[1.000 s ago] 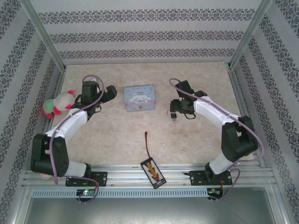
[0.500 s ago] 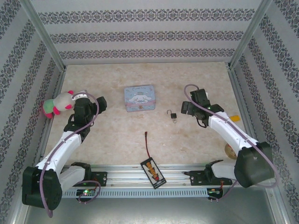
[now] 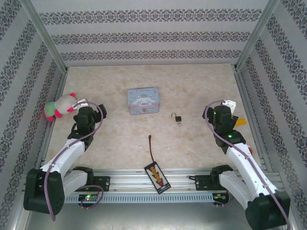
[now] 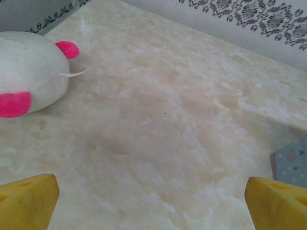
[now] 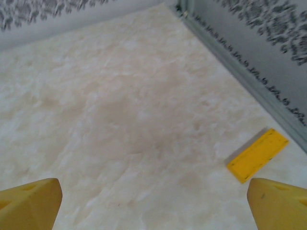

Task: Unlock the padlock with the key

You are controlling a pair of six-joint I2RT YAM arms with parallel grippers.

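— How many tools, and what are they doing?

— Two. The left tool (image 4: 152,206) is spread wide: its two yellow tips sit in the bottom corners of its wrist view, with bare counter (image 4: 168,120) between them. The right tool (image 5: 153,203) is the same, two yellow tips far apart and nothing held.

— And from above?

— The left tool (image 3: 100,110) sits just beside one plush toy (image 3: 60,106), white with pink feet, at the left edge. The right tool (image 3: 229,104) is near the right edge, next to one yellow block (image 3: 240,122).

— Where's the lock?

— One padlock (image 3: 177,116), dark with a thin shackle, lies on the counter between the arms, well apart from both tools. One small silvery piece touches its near side, which looks like the key (image 3: 180,123). It is too small to tell whether it is in the keyhole.

— What else is there?

— One pale-blue tin (image 3: 143,100) left of the padlock. One dark-red cord runs to one black-and-orange tag (image 3: 157,176) at the near edge.

— What do the wrist cameras add?

— The left one gives the plush toy (image 4: 24,81) close up and a corner of the tin (image 4: 291,160). The right one gives the yellow block (image 5: 258,155) flat by the wall rail. The overhead view is the one that gives the padlock, key and cord.
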